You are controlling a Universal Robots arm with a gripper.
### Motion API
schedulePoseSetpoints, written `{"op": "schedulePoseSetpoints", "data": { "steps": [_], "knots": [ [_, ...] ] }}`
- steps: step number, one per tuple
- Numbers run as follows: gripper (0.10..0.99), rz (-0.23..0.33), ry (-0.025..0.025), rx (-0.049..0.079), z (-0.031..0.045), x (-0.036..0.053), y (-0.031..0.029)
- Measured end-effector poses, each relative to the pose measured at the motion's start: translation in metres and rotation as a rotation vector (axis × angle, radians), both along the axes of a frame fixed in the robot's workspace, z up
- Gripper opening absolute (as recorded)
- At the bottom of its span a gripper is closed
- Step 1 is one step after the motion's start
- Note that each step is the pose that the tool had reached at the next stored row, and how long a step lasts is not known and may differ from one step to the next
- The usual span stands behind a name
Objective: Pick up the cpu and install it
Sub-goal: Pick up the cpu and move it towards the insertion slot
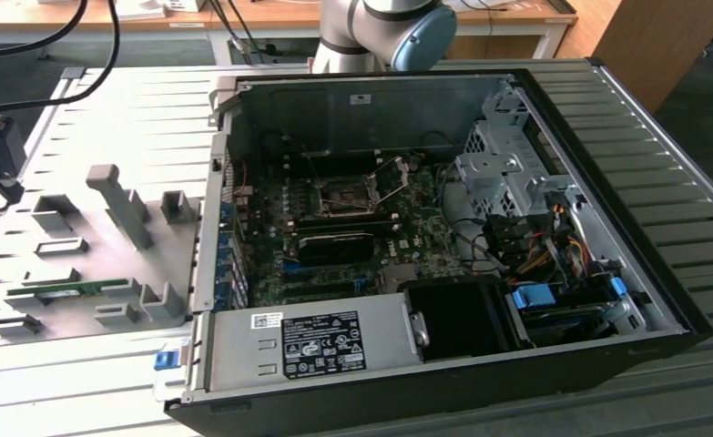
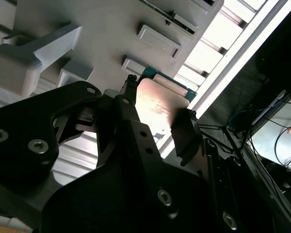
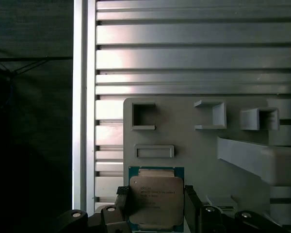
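Arm (image 1: 387,27) standing at rear, reaching toward exterior view's left edge. Gripper (image 3: 156,193) pointing down, fingers (image 3: 122,200) pressing opposite edges of cpu (image 3: 156,204), gripping it.

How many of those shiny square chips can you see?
1. The cpu sits right at the gripper, over the grey holder plate, in both wrist views. Others may hide inside the computer case.

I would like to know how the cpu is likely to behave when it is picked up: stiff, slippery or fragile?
The cpu looks like a flat metal-topped plate, so it is probably stiff and light. Its smooth, shiny top may be slippery. Its thin green edge looks delicate, so rough handling could harm it.
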State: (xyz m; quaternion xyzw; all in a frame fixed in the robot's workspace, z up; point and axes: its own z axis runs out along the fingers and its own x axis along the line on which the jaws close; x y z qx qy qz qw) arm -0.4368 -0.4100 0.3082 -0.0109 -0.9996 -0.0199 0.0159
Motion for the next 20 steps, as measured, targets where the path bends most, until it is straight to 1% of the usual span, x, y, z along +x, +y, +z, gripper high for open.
{"op": "schedulePoseSetpoints", "data": {
  "steps": [20],
  "knots": [
    [0.537,0.000,0.0001,0.000,0.0098,0.0000,0.0000]
  ]
}}
